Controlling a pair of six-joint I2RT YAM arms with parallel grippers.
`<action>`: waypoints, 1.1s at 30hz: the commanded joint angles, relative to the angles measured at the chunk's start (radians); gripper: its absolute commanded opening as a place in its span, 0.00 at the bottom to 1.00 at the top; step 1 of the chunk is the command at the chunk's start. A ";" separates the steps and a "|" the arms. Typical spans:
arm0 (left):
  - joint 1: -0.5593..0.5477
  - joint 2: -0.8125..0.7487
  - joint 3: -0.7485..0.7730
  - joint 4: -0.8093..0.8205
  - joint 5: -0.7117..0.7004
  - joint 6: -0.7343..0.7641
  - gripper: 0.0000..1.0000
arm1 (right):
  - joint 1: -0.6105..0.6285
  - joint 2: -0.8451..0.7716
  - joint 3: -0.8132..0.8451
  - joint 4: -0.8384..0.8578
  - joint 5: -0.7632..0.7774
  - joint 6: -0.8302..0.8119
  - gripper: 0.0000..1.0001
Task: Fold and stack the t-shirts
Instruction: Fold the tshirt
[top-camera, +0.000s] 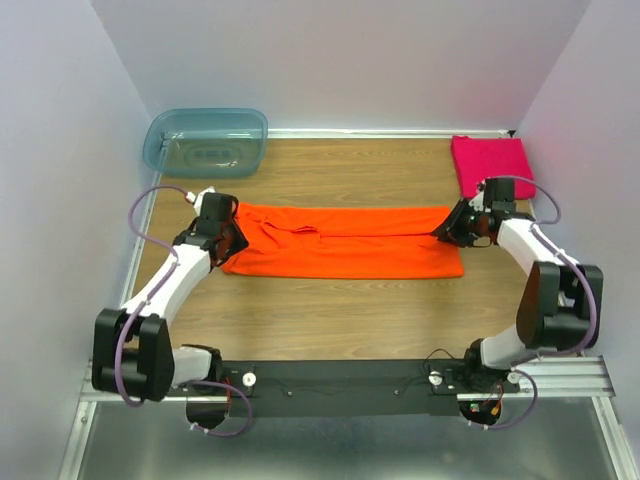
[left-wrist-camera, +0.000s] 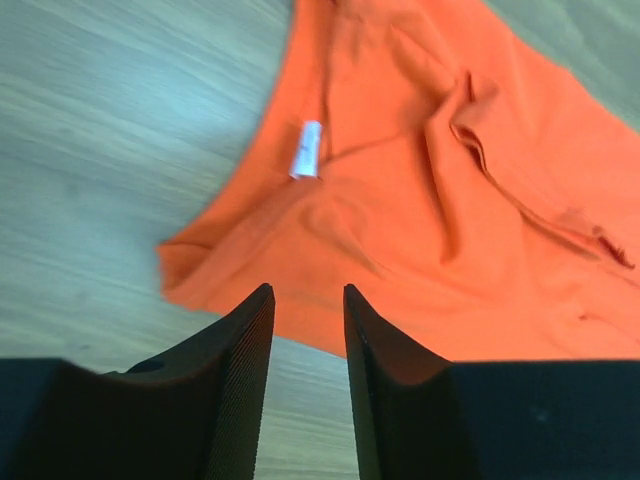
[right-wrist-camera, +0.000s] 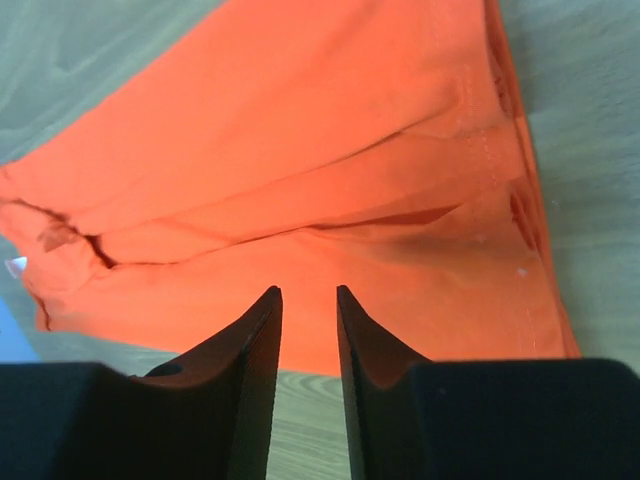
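Evenly, both arms bend inward to opposite ends of the orange t-shirt (top-camera: 345, 242); left fingers (left-wrist-camera: 235, 360) and right fingers (right-wrist-camera: 250, 350) stand slightly spread, gripping nothing, indistinct from overhead.

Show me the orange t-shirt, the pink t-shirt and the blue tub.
orange t-shirt (top-camera: 350, 250): top view, middle of the cloth.
pink t-shirt (top-camera: 490, 163): top view, middle of the fold.
blue tub (top-camera: 225, 165): top view, near wall.
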 joint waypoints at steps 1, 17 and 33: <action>-0.025 0.093 -0.040 0.107 0.062 -0.034 0.40 | -0.003 0.091 0.029 0.056 -0.063 0.015 0.35; 0.080 0.290 -0.057 0.131 0.034 0.006 0.34 | -0.010 0.208 0.150 0.084 0.054 -0.086 0.32; 0.079 0.079 -0.031 0.068 0.034 0.054 0.73 | 0.663 0.437 0.503 0.173 0.072 -0.450 0.73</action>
